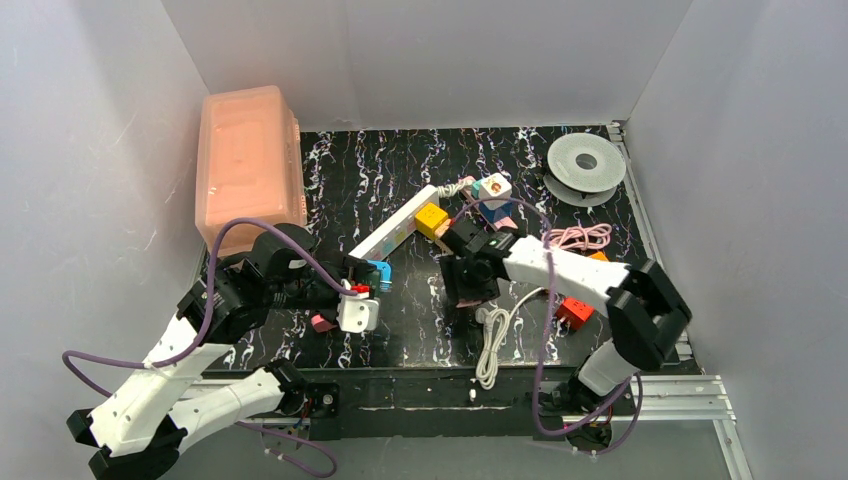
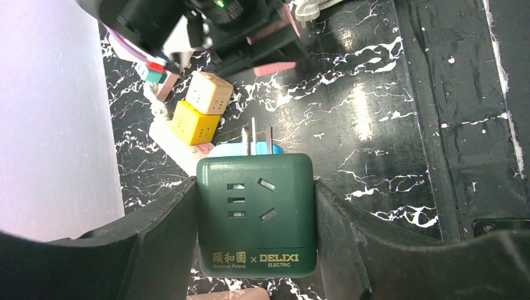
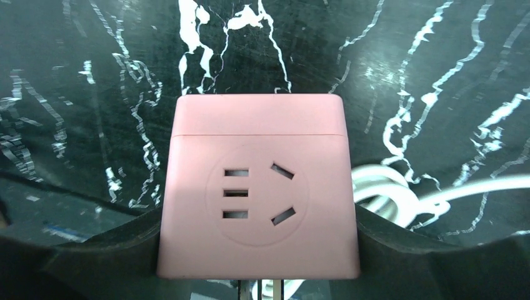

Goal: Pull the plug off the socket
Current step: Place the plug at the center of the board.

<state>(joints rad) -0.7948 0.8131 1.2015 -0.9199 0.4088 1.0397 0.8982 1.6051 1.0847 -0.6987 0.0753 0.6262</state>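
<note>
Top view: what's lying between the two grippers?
A blue plug, right beside the left gripper: the top view shows just that and bare table between the left gripper, shut on a green plug, and the right gripper, shut on a pink plug.

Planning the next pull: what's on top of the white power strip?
A yellow cube plug sits on the power strip, a cream cube right beside it. The green cube up front hides the strip's near end; the outlets under the cubes are covered.
</note>
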